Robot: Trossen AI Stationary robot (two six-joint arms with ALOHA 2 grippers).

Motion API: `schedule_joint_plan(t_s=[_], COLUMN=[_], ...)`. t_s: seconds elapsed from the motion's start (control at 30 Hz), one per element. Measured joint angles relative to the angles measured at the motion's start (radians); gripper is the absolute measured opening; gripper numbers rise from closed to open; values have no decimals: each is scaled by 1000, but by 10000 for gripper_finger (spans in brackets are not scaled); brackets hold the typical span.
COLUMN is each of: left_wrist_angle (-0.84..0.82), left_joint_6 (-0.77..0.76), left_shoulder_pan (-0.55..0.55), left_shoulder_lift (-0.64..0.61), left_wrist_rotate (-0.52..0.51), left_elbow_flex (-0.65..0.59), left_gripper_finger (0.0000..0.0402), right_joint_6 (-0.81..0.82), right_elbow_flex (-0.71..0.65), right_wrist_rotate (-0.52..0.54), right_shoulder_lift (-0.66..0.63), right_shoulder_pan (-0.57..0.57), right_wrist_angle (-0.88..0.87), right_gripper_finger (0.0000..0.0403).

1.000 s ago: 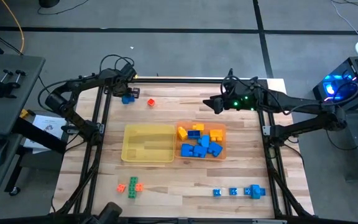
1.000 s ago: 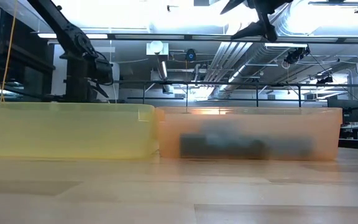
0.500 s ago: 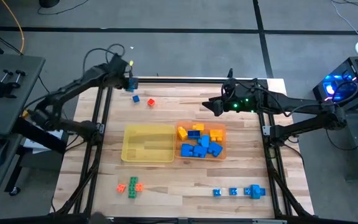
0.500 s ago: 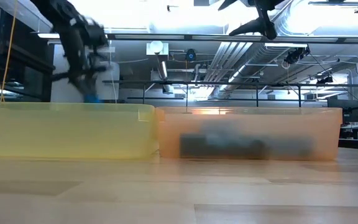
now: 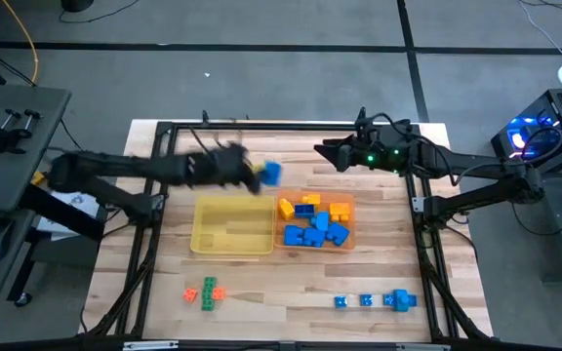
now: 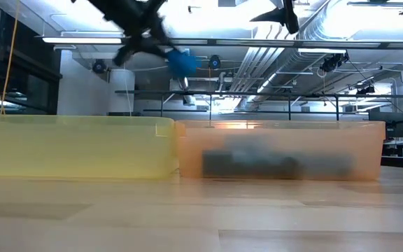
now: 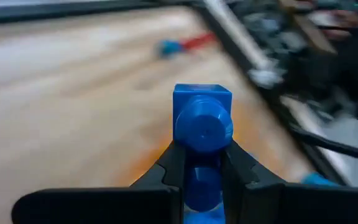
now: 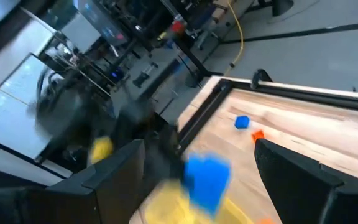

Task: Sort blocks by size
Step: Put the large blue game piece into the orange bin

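Note:
My left gripper [image 5: 254, 175] is shut on a larger blue block [image 5: 270, 174] and hangs in the air just beyond the far rims of the yellow tray [image 5: 232, 226] and the orange tray [image 5: 316, 202]. The low view shows the block [image 6: 182, 63] well above both trays. The orange tray holds several blue and yellow blocks. A tiny blue block [image 8: 242, 122] and an orange one [image 8: 257, 134] lie on the table at the far left. My right gripper [image 5: 328, 152] stands open and holds nothing, raised over the far middle of the table. My left gripper pinches the blue block between its two fingers [image 7: 174, 167] by its near part [image 7: 202, 163]. The rest of the block juts out past the fingertips, a round stud [image 7: 204, 127] facing back at the wrist. The block is lifted clear of the table and trays.
Green and orange blocks [image 5: 204, 292] lie near the front left. A row of blue blocks [image 5: 376, 300] lies near the front right. A dark frame borders the table's far and side edges. The yellow tray looks bare inside.
My left gripper has lifted the larger blue block off the table's far left corner. It has swung it quickly toward the table's right and a little nearer, rising and tipping from pointing down to a slant. The tiny blue and orange blocks have stayed put.

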Motion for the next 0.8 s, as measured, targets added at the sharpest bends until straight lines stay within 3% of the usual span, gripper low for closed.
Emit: schedule_joint_plan(t_s=[0.13, 0.27, 0.47, 0.7, 0.8], left_wrist_angle=[274, 387, 404, 303, 251], left_joint_6=[-30, -32, 57, 170, 228], left_shoulder_pan=[-142, -188, -187, -154, -138], left_shoulder_lift=[188, 339, 439, 442, 430], left_wrist_rotate=[-10, 18, 87, 93, 145], left_elbow_flex=[7, 52, 127, 164, 176], left_gripper_finger=[29, 29, 59, 146, 183], right_joint_6=[0, 9, 8, -2, -21], right_elbow_flex=[0, 0, 0, 0, 0], right_wrist_rotate=[-19, -88, -198, -210, -209], right_shoulder_lift=[-1, -9, -41, -94, -114], right_shoulder_pan=[0, 0, 0, 1, 1], right_wrist_angle=[15, 41, 86, 74, 73], right_gripper_finger=[300, 300, 300, 300, 300])
